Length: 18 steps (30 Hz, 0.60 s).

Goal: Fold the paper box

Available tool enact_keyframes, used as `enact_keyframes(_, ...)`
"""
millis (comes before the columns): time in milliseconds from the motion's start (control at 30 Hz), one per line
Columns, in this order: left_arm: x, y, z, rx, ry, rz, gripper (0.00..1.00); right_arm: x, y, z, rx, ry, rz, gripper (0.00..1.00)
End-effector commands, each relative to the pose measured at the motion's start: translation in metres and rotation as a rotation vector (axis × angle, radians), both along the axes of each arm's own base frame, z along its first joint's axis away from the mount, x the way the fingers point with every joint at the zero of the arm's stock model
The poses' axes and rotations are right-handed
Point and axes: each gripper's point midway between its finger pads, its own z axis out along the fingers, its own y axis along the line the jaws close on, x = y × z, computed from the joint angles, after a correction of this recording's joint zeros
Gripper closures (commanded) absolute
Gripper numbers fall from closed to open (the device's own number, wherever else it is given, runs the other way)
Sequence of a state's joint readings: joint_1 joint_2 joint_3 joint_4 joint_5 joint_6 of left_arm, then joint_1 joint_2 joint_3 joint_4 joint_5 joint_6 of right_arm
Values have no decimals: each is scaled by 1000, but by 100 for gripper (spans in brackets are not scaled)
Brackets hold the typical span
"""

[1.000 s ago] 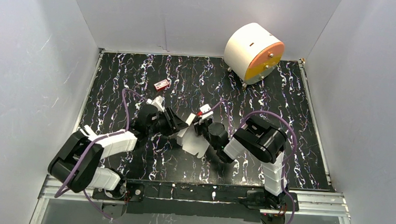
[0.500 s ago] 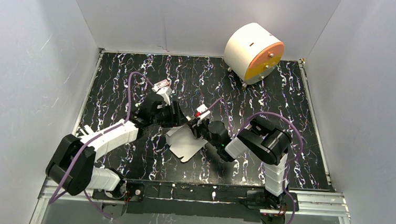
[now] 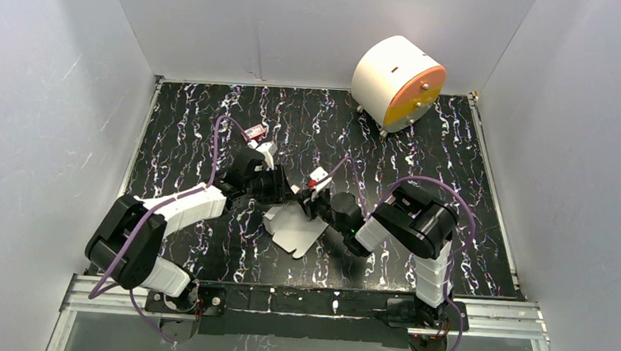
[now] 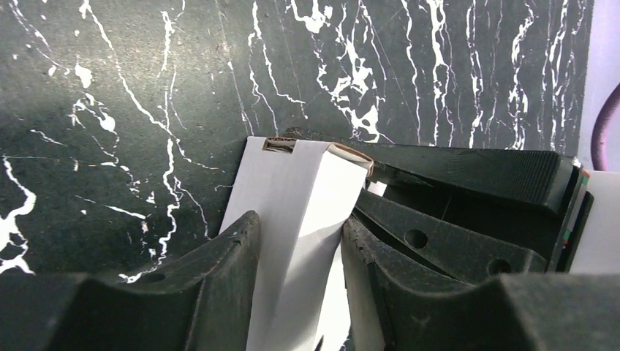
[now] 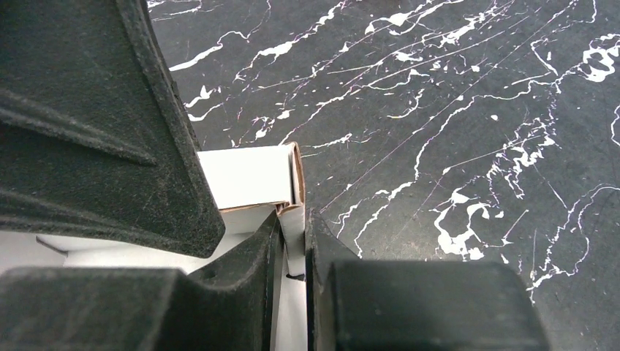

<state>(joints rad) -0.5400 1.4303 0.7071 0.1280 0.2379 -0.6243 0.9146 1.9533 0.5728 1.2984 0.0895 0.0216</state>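
Jaws of left gripper (image 3: 284,192) and right gripper (image 3: 306,204) pinch paper box (image 3: 294,233).

A black, white-veined tabletop (image 3: 487,196) fills the middle of the frame, enclosed by a plain white left wall (image 3: 38,123), back wall (image 3: 301,26) at the top and right wall (image 3: 589,162), with a metal rail (image 3: 495,316) along the bottom.

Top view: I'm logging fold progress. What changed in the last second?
The paper box went from standing tilted to lying flatter, rounded flap toward the near edge. The left end effector turned, its fingers staying about in place. It and the right end effector are closed on the box. The white cylinder and red item stayed put.
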Motion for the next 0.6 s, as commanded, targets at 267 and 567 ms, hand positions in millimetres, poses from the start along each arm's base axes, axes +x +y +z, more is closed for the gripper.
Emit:
enact_keyframes(267,-10,-6,5,-32,41,-33,67,5,1,54,154,-214,2,72)
enact_keyframes(567,-16,-12,10,-60,68,-66,69,6,4,52,134,-226,15,75)
